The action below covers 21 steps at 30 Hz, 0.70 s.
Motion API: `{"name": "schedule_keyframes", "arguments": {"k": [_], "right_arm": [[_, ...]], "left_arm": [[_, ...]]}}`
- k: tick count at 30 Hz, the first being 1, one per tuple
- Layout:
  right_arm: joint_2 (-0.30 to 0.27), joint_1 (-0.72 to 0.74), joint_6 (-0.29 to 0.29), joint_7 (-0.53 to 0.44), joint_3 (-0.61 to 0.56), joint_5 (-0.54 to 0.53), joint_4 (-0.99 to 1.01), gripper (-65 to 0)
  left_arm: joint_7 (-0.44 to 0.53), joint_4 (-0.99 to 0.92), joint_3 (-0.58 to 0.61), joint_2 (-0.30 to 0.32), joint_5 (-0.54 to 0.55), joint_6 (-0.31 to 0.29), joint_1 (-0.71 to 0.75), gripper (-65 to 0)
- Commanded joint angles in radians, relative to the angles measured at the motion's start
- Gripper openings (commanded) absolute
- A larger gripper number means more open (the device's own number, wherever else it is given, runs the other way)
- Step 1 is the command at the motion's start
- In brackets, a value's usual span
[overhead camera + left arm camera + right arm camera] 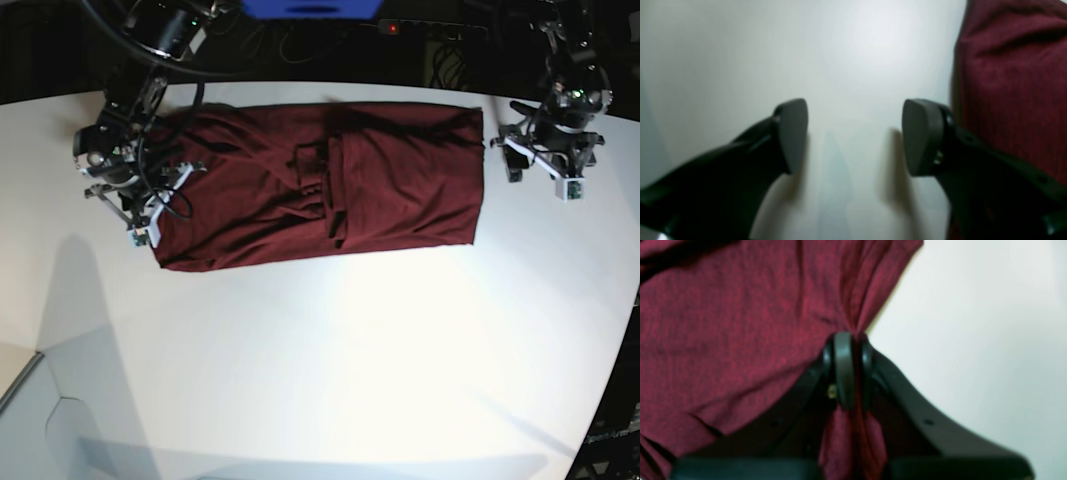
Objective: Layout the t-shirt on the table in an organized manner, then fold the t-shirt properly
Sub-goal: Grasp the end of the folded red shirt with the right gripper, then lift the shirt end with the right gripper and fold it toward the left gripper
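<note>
White and bare across its near half, the surface (330, 380) carries the t-shirt (330, 190) only toward its far side, where the garment lies as a roughly rectangular maroon band with its long axis running left to right across the base view. Ridges and folds bunch up near the band's middle; the rest lies fairly flat. At the end of the band on the left of the base view, the right gripper (848, 340) sits on the fabric's edge; its wrist view shows the jaws pressed together on a pinch of cloth, with creases fanning out from the contact and a fold hanging down between the fingers. At the opposite end, the left gripper (855, 133) stands just beside the short edge of the shirt and clear of it; its jaws are spread wide over bare surface, with nothing between them, and the maroon edge lies off to one side of the far finger. Judgement: the coming move is the right arm's alone. The right arm already holds its end, whereas the left arm can stay beside the shirt while that end is folded over toward the middle.
</note>
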<state>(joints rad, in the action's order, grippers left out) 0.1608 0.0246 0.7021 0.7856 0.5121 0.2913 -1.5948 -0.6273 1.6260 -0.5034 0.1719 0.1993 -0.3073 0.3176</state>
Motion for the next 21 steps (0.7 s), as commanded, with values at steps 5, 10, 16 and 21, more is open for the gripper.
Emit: {"name": "schedule_keyframes", "arguments": {"k": [5, 10, 16, 21], "right_arm": [[-0.004, 0.031, -0.004, 0.008, 0.001, 0.006, -0.086, -65.0], [-0.004, 0.028, -0.004, 0.011, -0.051, 0.004, -0.197, -65.0], [-0.004, -0.042, -0.004, 0.011, -0.195, -0.125, -0.273, -65.0], [-0.004, -0.105, -0.004, 0.011, -0.353, -0.128, -0.344, -65.0]], "left_arm": [[0.017, 0.02, -0.005, 0.012, 0.006, 0.001, -0.007, -21.9], [0.016, 0.021, -0.007, 0.012, 0.006, 0.001, -0.007, -21.9], [0.011, 0.021, -0.007, 0.012, 0.006, 0.003, -0.005, -21.9], [0.008, 0.024, -0.007, 0.008, 0.006, 0.003, -0.005, -21.9]]}}
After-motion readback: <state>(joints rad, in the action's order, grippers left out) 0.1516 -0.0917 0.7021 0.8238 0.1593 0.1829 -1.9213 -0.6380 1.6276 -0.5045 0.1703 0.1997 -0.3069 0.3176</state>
